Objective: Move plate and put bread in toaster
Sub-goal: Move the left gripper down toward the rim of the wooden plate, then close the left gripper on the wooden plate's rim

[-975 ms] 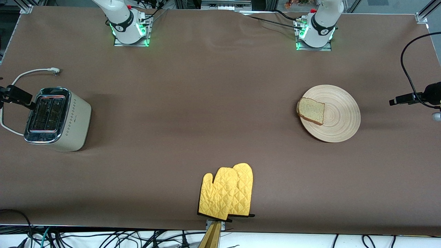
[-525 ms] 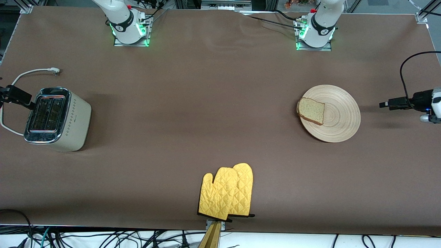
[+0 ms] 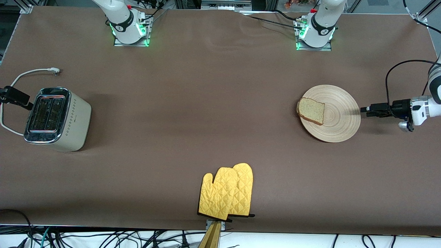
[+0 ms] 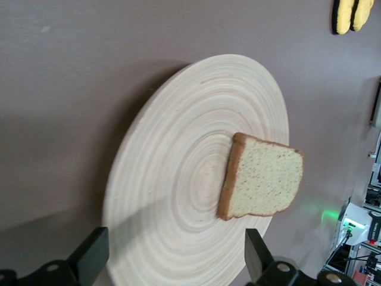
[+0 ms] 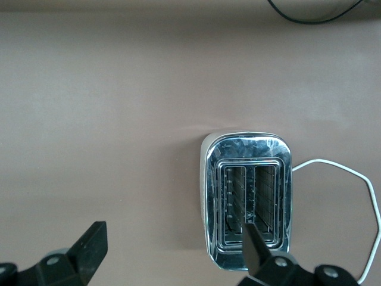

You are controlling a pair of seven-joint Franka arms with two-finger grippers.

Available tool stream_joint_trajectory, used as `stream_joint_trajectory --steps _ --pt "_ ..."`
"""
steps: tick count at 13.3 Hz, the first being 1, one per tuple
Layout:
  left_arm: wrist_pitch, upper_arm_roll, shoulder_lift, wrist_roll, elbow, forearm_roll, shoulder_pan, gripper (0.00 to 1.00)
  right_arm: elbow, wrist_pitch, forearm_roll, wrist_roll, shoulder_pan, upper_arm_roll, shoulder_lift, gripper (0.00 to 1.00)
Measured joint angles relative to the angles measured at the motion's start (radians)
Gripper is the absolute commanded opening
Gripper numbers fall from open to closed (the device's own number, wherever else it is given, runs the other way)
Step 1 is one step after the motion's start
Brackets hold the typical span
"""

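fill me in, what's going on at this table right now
The left gripper has come in low, jaws open, to the rim of the plate at the left arm's end of the table. The bread lies on that plate, untouched. The right gripper hangs open above the toaster at the right arm's end; both slots are empty. Yellow oven mitts lie nearer the front camera, unused.
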Motion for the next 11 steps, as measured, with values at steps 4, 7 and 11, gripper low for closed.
stream_joint_trajectory --steps 4,7,11 --pt "0.110 -0.002 -0.001 0.026 -0.085 -0.014 -0.019 1.00 0.000 0.000 0.000 0.000 0.002 0.003 0.001 1.00" --pt "0.113 -0.001 -0.016 0.045 -0.085 -0.012 -0.019 1.00 0.000 0.000 0.000 0.000 0.002 0.003 0.002 1.00" --pt "0.095 0.010 -0.048 0.049 -0.060 0.024 -0.018 1.00 0.000 0.000 0.000 0.000 0.002 0.003 0.002 1.00"
